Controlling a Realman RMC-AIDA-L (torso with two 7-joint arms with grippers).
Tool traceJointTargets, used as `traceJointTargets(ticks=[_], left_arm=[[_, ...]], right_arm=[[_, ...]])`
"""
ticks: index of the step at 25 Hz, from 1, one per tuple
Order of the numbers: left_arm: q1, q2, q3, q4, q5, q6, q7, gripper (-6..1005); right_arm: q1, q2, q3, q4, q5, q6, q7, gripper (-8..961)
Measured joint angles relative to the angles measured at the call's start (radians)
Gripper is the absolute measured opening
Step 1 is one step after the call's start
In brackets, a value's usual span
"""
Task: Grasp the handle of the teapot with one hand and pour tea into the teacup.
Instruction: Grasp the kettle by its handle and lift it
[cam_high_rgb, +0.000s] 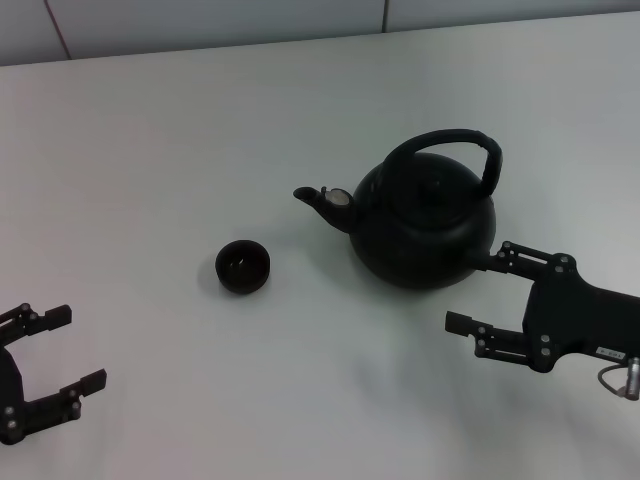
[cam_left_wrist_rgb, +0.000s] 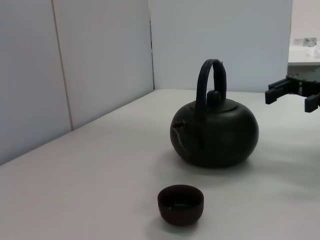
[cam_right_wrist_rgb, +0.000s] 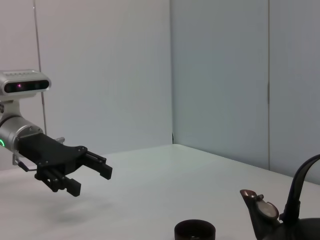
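Observation:
The matte-black teapot (cam_high_rgb: 425, 225) stands upright on the white table, right of centre, with its spout pointing to the left toward the teacup (cam_high_rgb: 243, 267). Its arched handle (cam_high_rgb: 447, 140) stands over the lid. My right gripper (cam_high_rgb: 475, 290) is open and empty, low beside the teapot's near right side, below handle height. My left gripper (cam_high_rgb: 78, 348) is open and empty at the near left, well away from the cup. The left wrist view shows the teapot (cam_left_wrist_rgb: 215, 132), handle (cam_left_wrist_rgb: 210, 75), teacup (cam_left_wrist_rgb: 180, 204) and the right gripper (cam_left_wrist_rgb: 289, 99).
The white table (cam_high_rgb: 200, 140) ends at light panel walls along the far side. The right wrist view shows the left gripper (cam_right_wrist_rgb: 91, 181) in the air, the teacup's rim (cam_right_wrist_rgb: 195, 230) and the teapot's spout (cam_right_wrist_rgb: 260, 207).

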Motion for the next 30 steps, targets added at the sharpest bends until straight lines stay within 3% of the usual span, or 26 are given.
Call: traceJointTargets(ticks=[4, 8, 12, 13, 16, 20, 21, 30], left_arm=[[0.0, -0.002, 0.0, 0.001, 0.0, 0.0, 0.001, 785], [-0.001, -0.003, -0.001, -0.001, 0.001, -0.004, 0.002, 785], [-0.002, -0.009, -0.003, -0.001, 0.0, -0.009, 0.002, 785], [-0.003, -0.011, -0.003, -0.001, -0.001, -0.011, 0.002, 785], [-0.003, -0.016, -0.006, -0.003, -0.004, -0.014, 0.002, 785], [-0.002, -0.018, -0.006, -0.001, -0.006, -0.014, 0.002, 785], [-0.001, -0.019, -0.006, -0.001, -0.006, -0.014, 0.002, 785], [0.0, -0.022, -0.019, 0.0, -0.007, -0.011, 0.002, 785]], right_arm=[[-0.003, 0.004, 0.01, 0.011, 0.001, 0.0, -0.019, 736], [-0.008, 0.004, 0.091, 0.099, 0.001, -0.003, -0.107, 735], [-0.032, 0.005, 0.372, 0.311, 0.001, 0.014, -0.32, 734], [-0.032, 0.005, 0.372, 0.311, 0.001, 0.014, -0.32, 734], [-0.065, 0.007, 0.589, 0.51, 0.001, 0.107, -0.508, 734], [-0.089, 0.009, 0.668, 0.636, 0.001, 0.192, -0.641, 735], [-0.111, 0.011, 0.73, 0.718, 0.001, 0.238, -0.733, 735], [-0.14, 0.013, 0.79, 0.824, 0.009, 0.296, -0.871, 734]])
